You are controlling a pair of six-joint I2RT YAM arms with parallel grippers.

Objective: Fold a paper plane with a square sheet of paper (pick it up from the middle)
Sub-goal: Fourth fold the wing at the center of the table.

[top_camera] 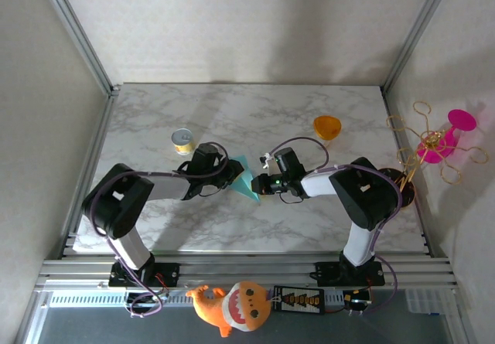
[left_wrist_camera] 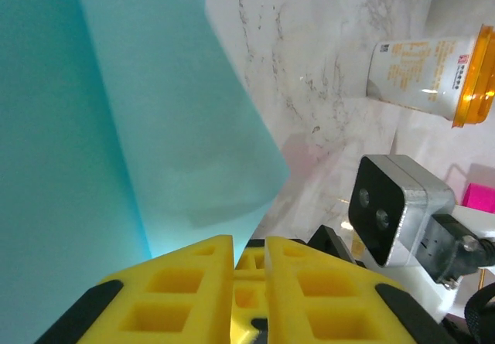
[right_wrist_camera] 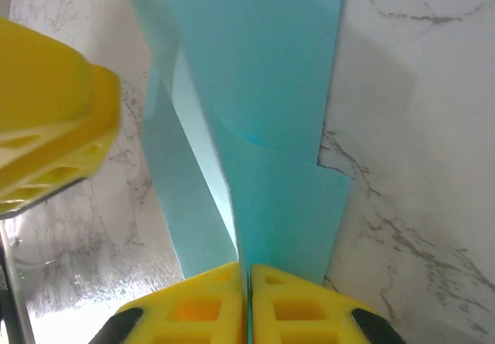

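Tapering to a point, the teal paper plane (top_camera: 247, 178) seems creased lengthwise.

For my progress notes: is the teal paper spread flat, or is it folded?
Folded. The right wrist view shows overlapping layers and creases in the teal paper, which the right hand pinches.

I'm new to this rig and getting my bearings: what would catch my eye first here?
The folded teal-blue paper sheet, pinched mid-table by the right gripper, the left gripper off it. Beyond it sit a small yellow can to the left and an orange cup to the right, on the white marble table.
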